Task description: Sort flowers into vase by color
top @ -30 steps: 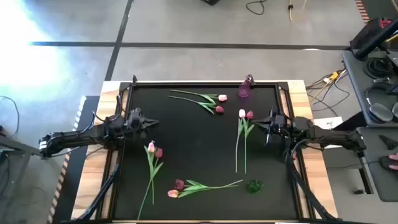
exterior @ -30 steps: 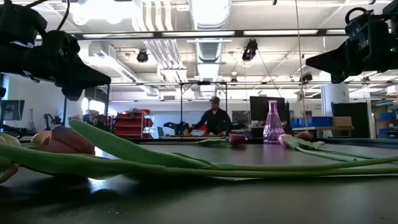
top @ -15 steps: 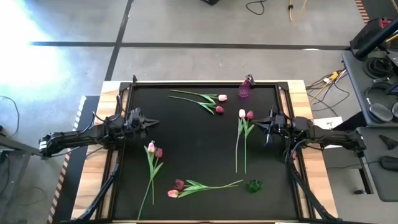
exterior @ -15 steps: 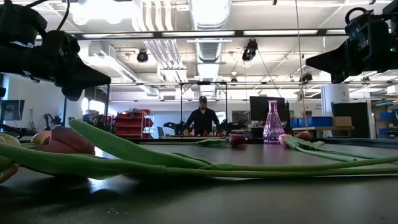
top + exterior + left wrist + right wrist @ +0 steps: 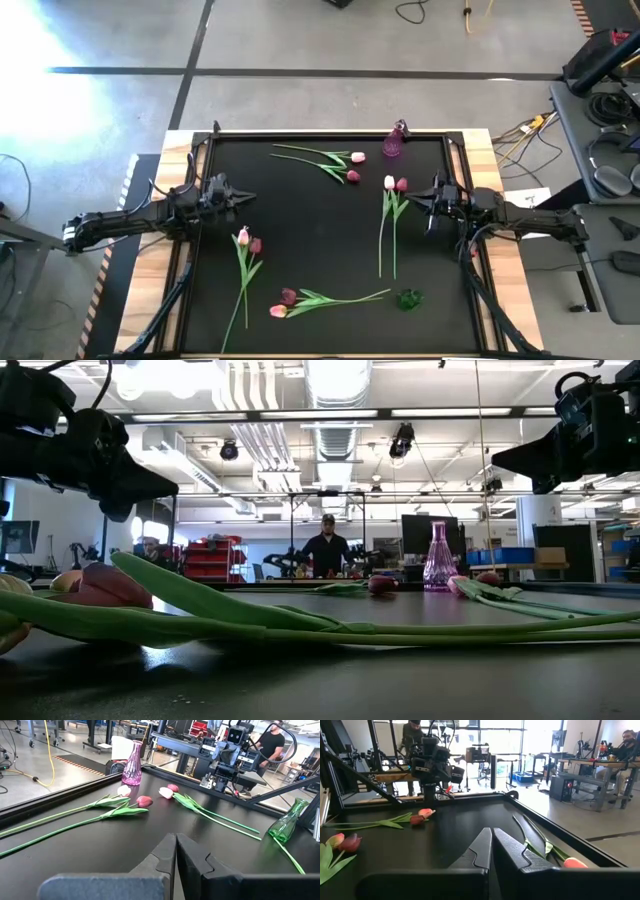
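High view: both arms wait at the table sides, nothing held
Left gripper and right gripper pinched tight, empty; tulips lie in four pairs on the black table, pink vase stands at far edge, green vase lies near front right

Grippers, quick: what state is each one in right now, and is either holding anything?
Left gripper: shut, holding nothing, at the left side of the black table.
Right gripper: shut, holding nothing, at the table's right side.
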{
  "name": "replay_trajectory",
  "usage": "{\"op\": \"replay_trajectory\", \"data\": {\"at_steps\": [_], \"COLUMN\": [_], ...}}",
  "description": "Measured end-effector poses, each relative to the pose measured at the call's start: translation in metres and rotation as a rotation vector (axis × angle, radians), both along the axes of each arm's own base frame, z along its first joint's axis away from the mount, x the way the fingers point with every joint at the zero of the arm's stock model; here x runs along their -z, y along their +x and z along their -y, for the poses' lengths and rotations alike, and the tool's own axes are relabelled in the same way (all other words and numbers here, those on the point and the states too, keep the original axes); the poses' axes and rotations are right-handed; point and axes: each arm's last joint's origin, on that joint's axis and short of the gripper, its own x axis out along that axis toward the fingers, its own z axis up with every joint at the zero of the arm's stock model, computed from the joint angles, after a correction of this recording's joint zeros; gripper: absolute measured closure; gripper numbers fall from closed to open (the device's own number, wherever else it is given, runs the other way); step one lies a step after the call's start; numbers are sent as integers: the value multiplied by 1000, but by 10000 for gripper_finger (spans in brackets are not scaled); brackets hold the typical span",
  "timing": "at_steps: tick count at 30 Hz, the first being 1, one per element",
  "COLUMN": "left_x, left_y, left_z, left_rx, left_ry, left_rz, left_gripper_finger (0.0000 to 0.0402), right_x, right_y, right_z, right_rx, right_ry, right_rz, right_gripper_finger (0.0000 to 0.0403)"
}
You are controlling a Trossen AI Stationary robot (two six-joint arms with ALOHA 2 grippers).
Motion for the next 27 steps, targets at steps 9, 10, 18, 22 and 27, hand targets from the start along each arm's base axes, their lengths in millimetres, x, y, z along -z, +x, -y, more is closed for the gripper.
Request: {"op": "replay_trajectory", "data": {"at_steps": [9,10,18,22,27], "left_x": [0,0,0,0,0], "left_y": [0,0,0,0,0], "left_z": [0,0,0,0,0], "left_rx": [0,0,0,0,0], "left_ry": [0,0,0,0,0], "left_rz": [0,0,0,1,1], "left_gripper_finger": [402,402,402,402,402], "right_x": [0,0,-2,-2,-3], "right_y": [0,0,0,0,0], "right_z": [0,0,0,0,1], "right_rx": [3,3,6,0,13], "right_ry": [0,0,13,170,351], "right_rz": [0,0,29,66,122], "right_gripper_finger": [394,394,394,394,394]}}
